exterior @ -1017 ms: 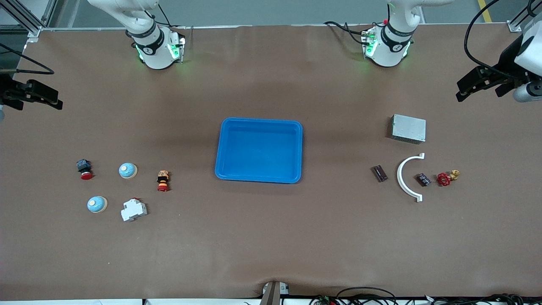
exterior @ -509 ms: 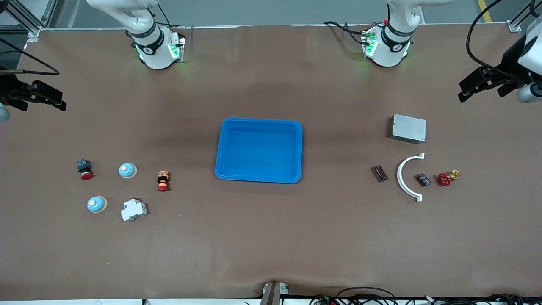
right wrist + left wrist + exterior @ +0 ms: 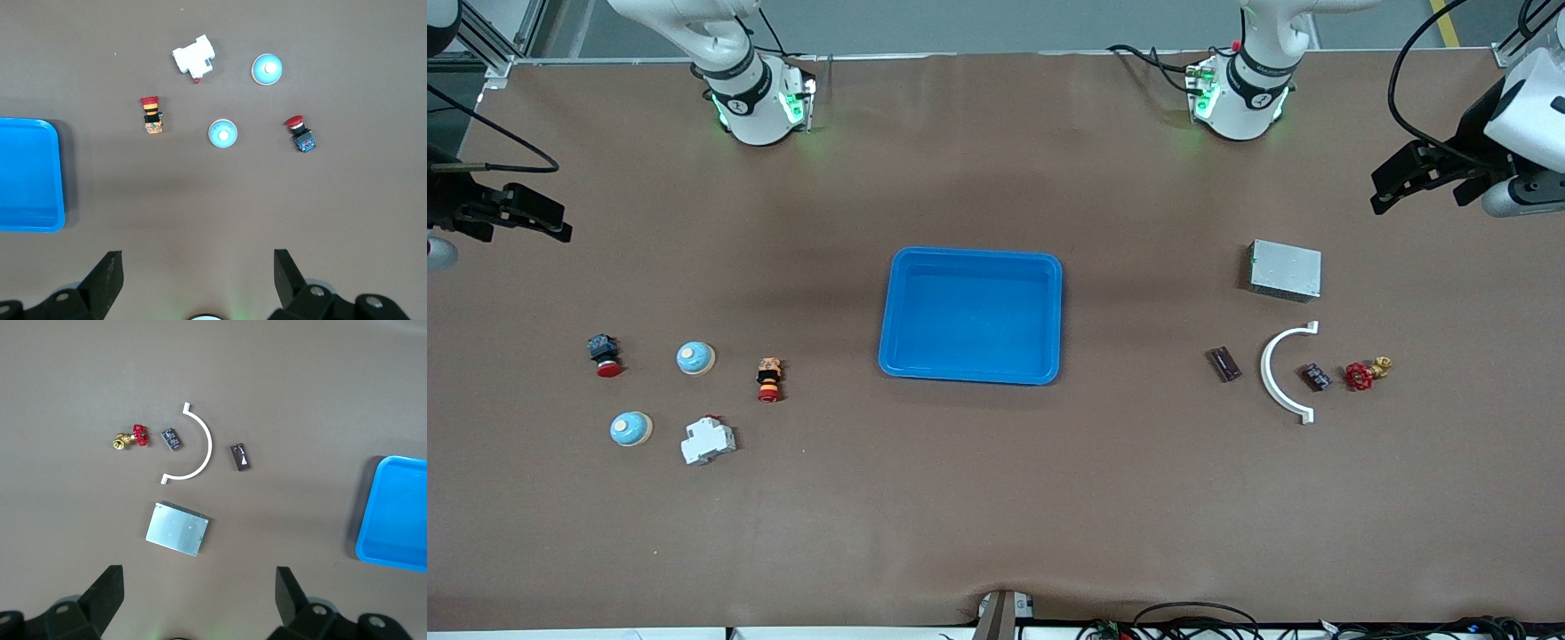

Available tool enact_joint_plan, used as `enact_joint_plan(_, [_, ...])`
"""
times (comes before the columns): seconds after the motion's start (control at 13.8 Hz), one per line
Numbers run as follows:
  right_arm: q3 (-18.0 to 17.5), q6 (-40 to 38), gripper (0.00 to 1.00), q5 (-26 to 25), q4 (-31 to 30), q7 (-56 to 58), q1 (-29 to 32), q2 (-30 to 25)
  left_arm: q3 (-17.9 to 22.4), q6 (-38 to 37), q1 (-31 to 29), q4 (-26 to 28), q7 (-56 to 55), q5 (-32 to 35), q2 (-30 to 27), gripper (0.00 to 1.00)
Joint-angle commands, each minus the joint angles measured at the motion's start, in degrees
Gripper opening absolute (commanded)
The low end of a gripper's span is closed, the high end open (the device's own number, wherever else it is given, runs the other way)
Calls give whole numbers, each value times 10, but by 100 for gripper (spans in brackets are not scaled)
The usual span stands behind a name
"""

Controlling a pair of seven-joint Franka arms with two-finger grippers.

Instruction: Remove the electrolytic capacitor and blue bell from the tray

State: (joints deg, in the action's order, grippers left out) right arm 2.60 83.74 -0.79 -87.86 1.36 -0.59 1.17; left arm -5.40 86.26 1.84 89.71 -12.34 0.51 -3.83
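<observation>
The tray [image 3: 971, 316] sits empty at the table's centre, two blue bells [image 3: 695, 357] grouped toward the right arm's end and small capacitors [image 3: 1315, 377] toward the left arm's, apparently already removed. The left gripper [image 3: 1414, 173] and right gripper [image 3: 516, 213] hover open over the table's ends.

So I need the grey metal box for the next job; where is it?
In the front view, the grey metal box sits toward the left arm's end, just farther than the white curved piece.
</observation>
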Motion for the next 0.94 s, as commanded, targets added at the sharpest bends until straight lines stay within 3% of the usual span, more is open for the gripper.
enact_joint_plan(0.0, [2, -2, 100, 6, -14, -3, 1, -21, -3, -12, -3, -9, 9, 6, -4, 100])
enact_joint_plan(0.87, [0, -2, 100, 6, -13, -1, 12, -21, -3, -12, -3, -10, 13, 5, -1, 100])
